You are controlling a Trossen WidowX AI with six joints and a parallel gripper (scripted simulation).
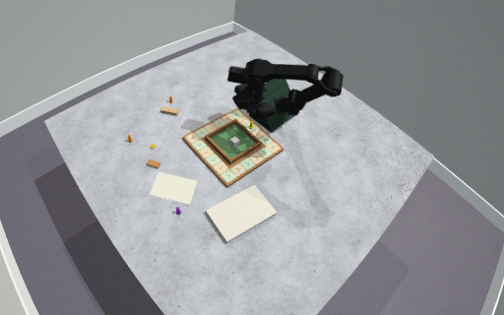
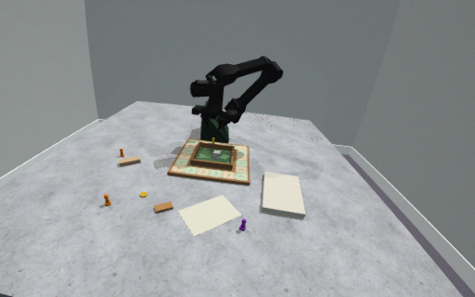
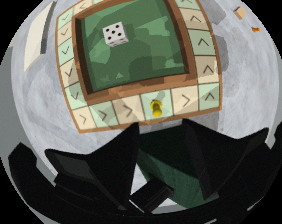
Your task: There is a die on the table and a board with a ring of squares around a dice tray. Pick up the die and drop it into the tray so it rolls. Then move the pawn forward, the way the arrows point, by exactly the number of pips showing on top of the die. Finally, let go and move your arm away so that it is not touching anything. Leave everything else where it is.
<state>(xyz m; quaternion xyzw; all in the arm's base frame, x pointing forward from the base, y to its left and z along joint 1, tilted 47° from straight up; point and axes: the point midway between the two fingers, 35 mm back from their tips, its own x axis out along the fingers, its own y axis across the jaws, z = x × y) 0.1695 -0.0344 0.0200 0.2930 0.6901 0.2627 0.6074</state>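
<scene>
1. The hand [image 3: 148, 176] hangs above the board's near edge, fingers half parted, nothing between them.
2. Just beyond it, the yellow pawn [image 3: 156, 106] stands on a bottom-row square of the board [image 3: 204, 43].
3. The die [image 3: 113, 34] rests in the tray [image 3: 141, 56], upper left of the wrist view, five pips up by my read.
4. The pawn looks light, rigid and tippy; pinch it at the narrow neck, straight down.
</scene>
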